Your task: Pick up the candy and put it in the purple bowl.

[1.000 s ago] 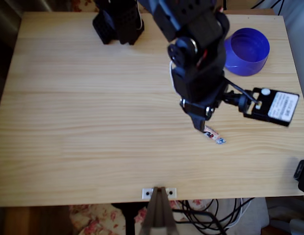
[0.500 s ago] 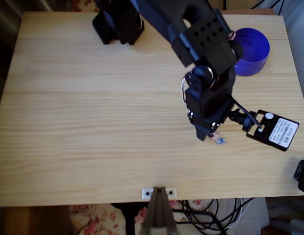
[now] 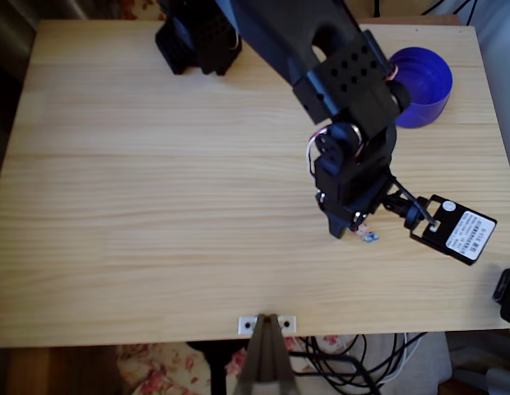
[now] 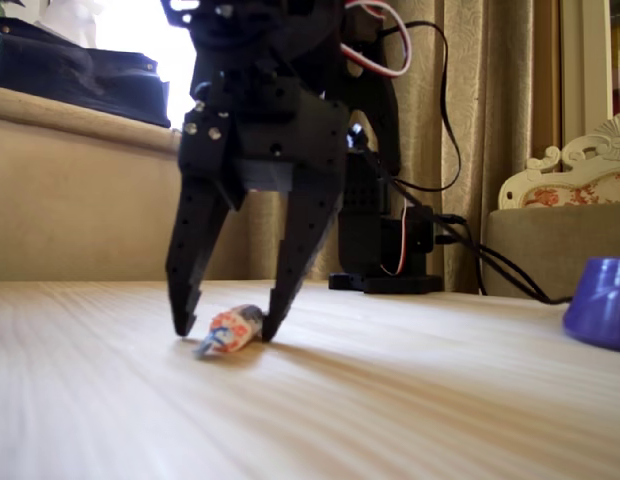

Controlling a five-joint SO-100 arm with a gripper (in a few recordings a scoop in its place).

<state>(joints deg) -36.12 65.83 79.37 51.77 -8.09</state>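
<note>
None of the task is finished yet. Desk (image 3: 156, 206) carries everything. Purple bowl (image 3: 419, 82) sits well away from the gripper (image 4: 225, 325), empty as far as visible. Gripper is spread apart, tips down at the desk, straddling the candy (image 4: 230, 330), which lies on the desk between them, not yet clamped. Left: close, lift, carry, drop.

Fingers (image 4: 190, 270) spread, tips at tabletop

A pale wooden tabletop (image 3: 140, 206) with visible grain. Black cables (image 3: 354, 362) lie below its near edge in the overhead view, beside flowered fabric (image 3: 156, 370). In the fixed view, beige curtains (image 4: 490, 120) hang behind, with a carved white furniture piece (image 4: 580, 175) at right.
</note>
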